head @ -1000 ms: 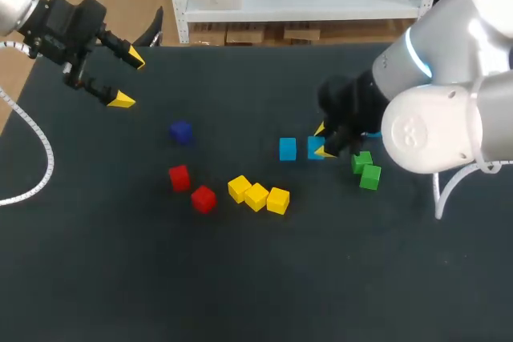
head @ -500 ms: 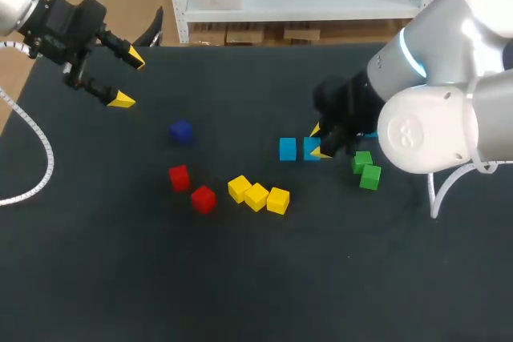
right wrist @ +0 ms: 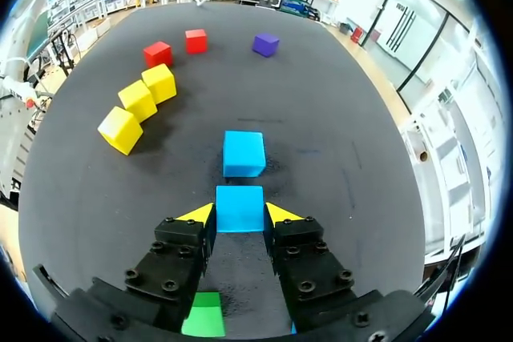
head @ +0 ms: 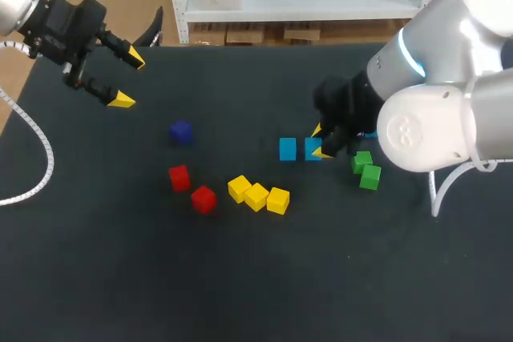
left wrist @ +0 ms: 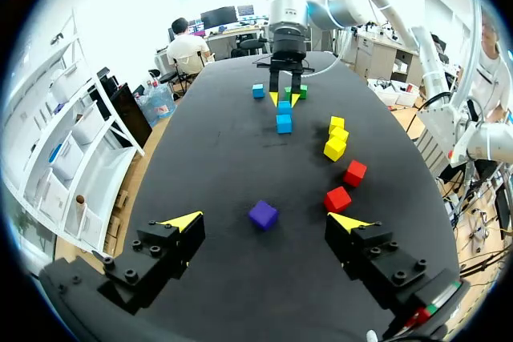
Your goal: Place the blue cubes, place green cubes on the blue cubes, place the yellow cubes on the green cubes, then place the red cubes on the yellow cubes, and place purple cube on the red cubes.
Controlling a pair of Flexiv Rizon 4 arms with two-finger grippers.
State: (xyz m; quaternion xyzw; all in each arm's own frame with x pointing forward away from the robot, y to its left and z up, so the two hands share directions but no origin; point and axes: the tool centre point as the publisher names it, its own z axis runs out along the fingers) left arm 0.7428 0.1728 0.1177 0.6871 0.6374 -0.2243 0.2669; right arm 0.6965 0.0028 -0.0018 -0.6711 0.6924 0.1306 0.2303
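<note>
On the dark tabletop (head: 96, 278), the right tool (right wrist: 240, 215) is clamped on a blue cube (right wrist: 240, 202), one yellow tip against each side. A second blue cube (right wrist: 244, 153) sits just ahead of it. Two green cubes (head: 369, 176) lie beside that arm. The left tool (head: 128, 79) hangs spread wide above the far left corner, holding nothing.

A three-cube row (head: 256, 196) is lying at frame centre, a two-cube pair (head: 203, 199) left of it, a lone cube (head: 181, 131) above that. Right of centre, the right claw (head: 321, 142) is clamping the right-hand cube (head: 309, 146) beside its neighbour cube (head: 288, 149).
</note>
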